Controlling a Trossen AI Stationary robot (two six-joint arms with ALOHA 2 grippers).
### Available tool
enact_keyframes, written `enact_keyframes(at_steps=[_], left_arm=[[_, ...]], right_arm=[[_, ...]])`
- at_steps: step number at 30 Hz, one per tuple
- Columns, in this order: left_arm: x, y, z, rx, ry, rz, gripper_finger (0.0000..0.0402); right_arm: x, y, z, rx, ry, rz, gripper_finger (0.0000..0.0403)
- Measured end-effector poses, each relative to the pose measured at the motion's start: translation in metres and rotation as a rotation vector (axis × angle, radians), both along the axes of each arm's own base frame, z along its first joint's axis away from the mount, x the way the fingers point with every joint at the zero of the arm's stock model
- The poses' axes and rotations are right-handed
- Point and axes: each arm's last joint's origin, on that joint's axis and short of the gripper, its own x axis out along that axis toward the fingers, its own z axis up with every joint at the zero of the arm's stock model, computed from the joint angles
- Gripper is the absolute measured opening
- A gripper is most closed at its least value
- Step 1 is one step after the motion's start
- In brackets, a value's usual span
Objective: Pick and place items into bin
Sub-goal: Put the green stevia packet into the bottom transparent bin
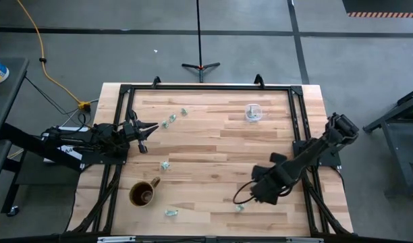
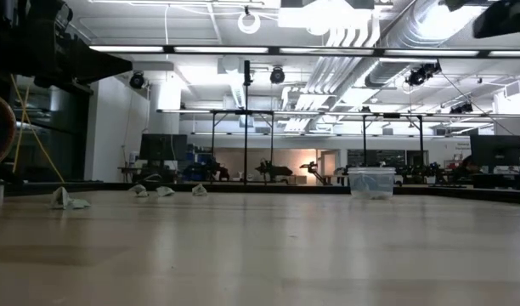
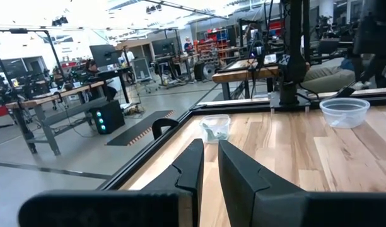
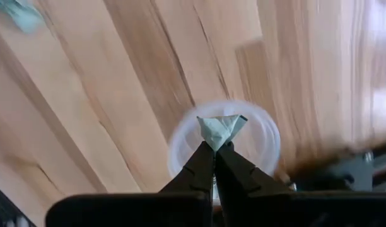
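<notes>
Brown mug (image 1: pixel 144 194) (upright) beside scattered items (image 1: pixel 168 165)

A pale green-silver item (image 4: pixel 221 129) was pinched between black fingertips (image 4: pixel 202 165). The table (image 1: pixel 213 145) was striped in light and tan wood. The mug (image 1: pixel 143 194) was brown.

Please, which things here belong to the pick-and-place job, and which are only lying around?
For the job:
- the scattered green-silver bits
- the bit pinched in the right hand
- the clear bin

Only lying about:
- the brown mug
- the yellow cable on the floor
</notes>
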Motion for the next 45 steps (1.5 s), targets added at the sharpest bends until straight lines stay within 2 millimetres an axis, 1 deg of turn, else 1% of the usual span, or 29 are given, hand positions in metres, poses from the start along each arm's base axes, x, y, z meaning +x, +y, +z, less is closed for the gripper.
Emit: enact_keyframes(at_steps=[2, 5, 10, 16, 20, 23, 26, 28, 30, 34, 36, 37, 38, 40, 45], left_arm=[[0.0, 0.0, 0.0, 0.0, 0.001, 0.0, 0.0085], [0.0, 0.0, 0.0, 0.0, 0.001, 0.0, 0.0085], [0.0, 0.0, 0.0, 0.0, 0.0, 0.0, 0.0085], [0.0, 0.0, 0.0, 0.0, 0.001, -0.001, 0.0085], [0.0, 0.0, 0.0, 0.0, 0.001, -0.001, 0.0085], [0.0, 0.0, 0.0, 0.0, 0.001, -0.001, 0.0085], [0.0, 0.0, 0.0, 0.0, 0.001, -0.002, 0.0085], [0.0, 0.0, 0.0, 0.001, 0.0, -0.005, 0.0085], [0.0, 0.0, 0.0, 0.001, 0.0, -0.006, 0.0085], [0.0, 0.0, 0.0, 0.001, 0.0, -0.005, 0.0085], [0.0, 0.0, 0.0, 0.001, 0.0, -0.006, 0.0085], [0.0, 0.0, 0.0, 0.001, 0.0, -0.005, 0.0085], [0.0, 0.0, 0.0, 0.001, 0.0, -0.005, 0.0085], [0.0, 0.0, 0.0, 0.0, 0.0, -0.004, 0.0085], [0.0, 0.0, 0.0, 0.001, 0.002, -0.003, 0.0085]], right_arm=[[-0.007, -0.002, -0.001, 0.014, 0.022, -0.005, 0.0002], [-0.015, -0.003, -0.006, 0.033, 0.002, 0.012, 0.0004], [-0.026, -0.009, -0.021, 0.043, 0.05, 0.009, 0.0003], [-0.035, -0.016, -0.041, -0.003, 0.096, -0.025, 0.0014], [-0.037, -0.018, -0.047, -0.019, 0.099, -0.056, 0.003], [-0.035, -0.018, -0.044, -0.039, 0.072, -0.07, 0.0058], [-0.031, -0.016, -0.039, -0.051, 0.023, -0.069, 0.0097], [-0.025, -0.015, -0.037, -0.052, -0.046, -0.052, 0.0125], [-0.011, -0.009, -0.037, -0.032, -0.204, 0.027, 0.0149], [0.029, 0.015, -0.027, 0.031, -0.655, 0.284, 0.0178], [0.044, 0.026, -0.022, 0.059, -0.803, 0.424, 0.0184], [0.049, 0.03, -0.022, 0.069, -0.838, 0.48, 0.0185], [0.053, 0.033, -0.025, 0.079, -0.847, 0.522, 0.0185], [0.056, 0.037, -0.037, 0.1, -0.799, 0.566, 0.0185], [0.061, 0.043, -0.077, 0.174, -0.632, 0.537, 0.0185]])
